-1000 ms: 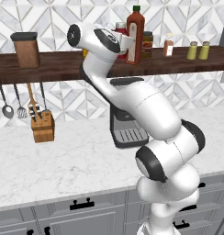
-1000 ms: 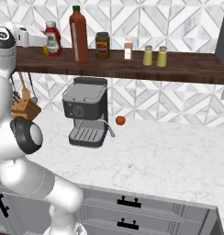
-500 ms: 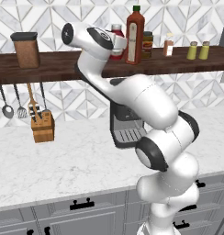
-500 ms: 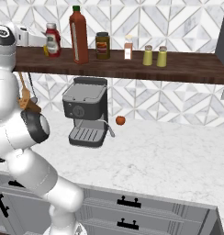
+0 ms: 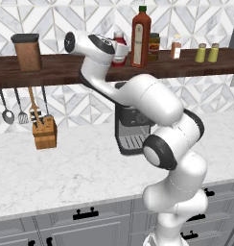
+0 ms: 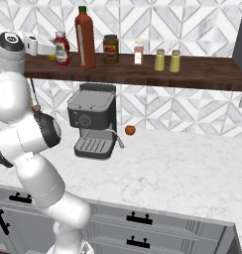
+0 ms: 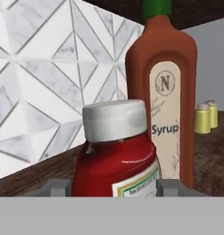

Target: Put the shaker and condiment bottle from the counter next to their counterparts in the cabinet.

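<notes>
Gripper (image 7: 114, 187): I'm seeing its fingers sitting either side of the condiment bottle (image 7: 117, 153); a real clamp, I cannot tell.
Condiment bottle: standing on the cabinet (image 6: 202, 69), just beside the tall red bottle (image 7: 166, 98).
Shakers (image 6: 167, 60): I'm seeing them sitting paired farther along the cabinet.

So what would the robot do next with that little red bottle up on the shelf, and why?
Probably open its fingers and back away. The condiment bottle sits between the gripper's fingers, upright on the cabinet shelf right beside the tall syrup bottle, its counterpart. Both shakers already stand together farther along.
</notes>
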Robot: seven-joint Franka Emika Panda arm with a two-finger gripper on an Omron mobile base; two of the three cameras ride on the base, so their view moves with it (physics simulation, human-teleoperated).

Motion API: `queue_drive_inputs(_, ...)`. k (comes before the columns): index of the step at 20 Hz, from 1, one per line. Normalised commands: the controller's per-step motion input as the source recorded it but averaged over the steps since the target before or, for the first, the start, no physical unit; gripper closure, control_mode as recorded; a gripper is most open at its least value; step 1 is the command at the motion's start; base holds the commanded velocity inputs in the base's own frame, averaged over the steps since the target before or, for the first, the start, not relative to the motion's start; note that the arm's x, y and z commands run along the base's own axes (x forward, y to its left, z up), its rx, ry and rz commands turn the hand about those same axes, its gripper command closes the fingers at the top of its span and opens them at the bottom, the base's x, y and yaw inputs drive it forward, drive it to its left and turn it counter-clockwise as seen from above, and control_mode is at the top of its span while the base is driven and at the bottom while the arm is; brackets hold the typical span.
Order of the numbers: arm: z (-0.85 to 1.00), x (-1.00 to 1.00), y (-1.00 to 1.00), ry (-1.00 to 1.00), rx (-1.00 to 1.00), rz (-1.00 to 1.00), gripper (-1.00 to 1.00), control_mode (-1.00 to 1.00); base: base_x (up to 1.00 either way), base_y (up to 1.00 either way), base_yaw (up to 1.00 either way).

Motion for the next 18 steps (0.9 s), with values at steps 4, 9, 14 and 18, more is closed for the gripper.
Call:
queue_drive_inputs(4, -0.14, 0.16, 0.00, 0.00, 0.01, 0.00, 1.00, -1.00, 0.00, 0.00, 0.00)
queue_drive_inputs(9, -0.13, 0.16, 0.00, 0.00, 0.01, 0.00, 1.00, -1.00, 0.00, 0.00, 0.00)
queue_drive_inputs(14, -0.10, 0.20, 0.00, 0.00, 0.02, 0.00, 1.00, -1.00, 0.00, 0.00, 0.00)
queue_drive_inputs(18, -0.13, 0.17, 0.00, 0.00, 0.00, 0.01, 1.00, -1.00, 0.00, 0.00, 0.00)
